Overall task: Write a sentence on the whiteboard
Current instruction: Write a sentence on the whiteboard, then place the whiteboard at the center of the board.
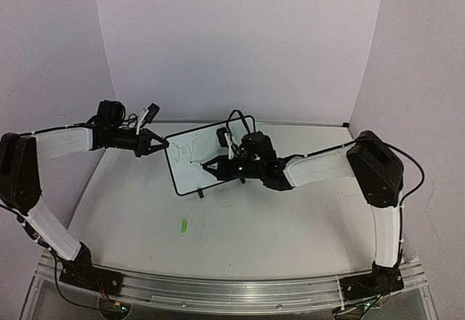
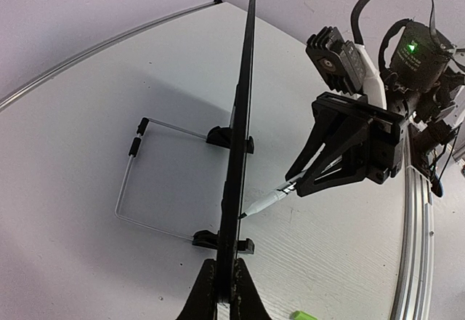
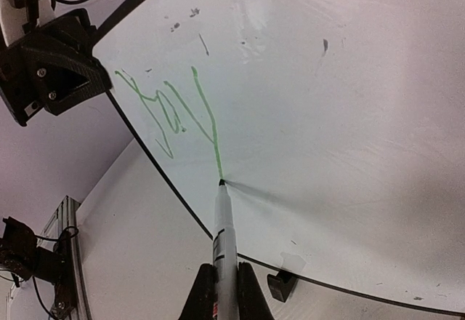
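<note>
Right gripper (image 3: 224, 270) fingers clamped on a marker (image 3: 222, 229), tip touching the whiteboard (image 3: 334, 116) at the bottom end of the last green stroke. Left gripper (image 2: 226, 268) fingers pinched on the board's left edge. Board: white face, thin black frame, two black feet (image 2: 231, 140), standing upright in the middle of the table (image 1: 276, 225) between both grippers. The sentence (image 3: 173, 110): one short thin green scrawl near the left edge. Few dark smudges on the face. Green cap (image 1: 184, 225) lies on the table, nearer the arm bases.
</note>
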Controlling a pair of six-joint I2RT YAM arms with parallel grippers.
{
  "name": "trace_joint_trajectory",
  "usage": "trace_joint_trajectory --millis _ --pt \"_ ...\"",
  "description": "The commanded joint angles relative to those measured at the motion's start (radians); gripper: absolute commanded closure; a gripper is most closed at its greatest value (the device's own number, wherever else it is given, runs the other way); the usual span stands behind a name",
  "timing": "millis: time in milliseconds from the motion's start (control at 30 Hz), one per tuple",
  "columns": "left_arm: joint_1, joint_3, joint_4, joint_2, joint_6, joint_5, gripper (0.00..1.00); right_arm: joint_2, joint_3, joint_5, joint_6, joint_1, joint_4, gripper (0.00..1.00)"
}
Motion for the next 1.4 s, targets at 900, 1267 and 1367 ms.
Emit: trace_joint_trajectory --millis 900,1267,1367 --pt "0.002 -0.043 0.059 -0.177 -0.265 -0.272 0.02 -0.562 -0.359 0.078 -0.134 -0.004 -0.110 1.00" --pt "-0.002 0.301 -0.282 -0.103 -0.364 -0.258 0.01 -0.455 -0.268 0.004 -0.162 -0.031 -0.111 1.00" --pt "-0.028 0.415 -0.387 -0.028 -0.296 -0.265 0.02 -0.412 -0.231 -0.011 -0.165 -0.039 -0.111 1.00"
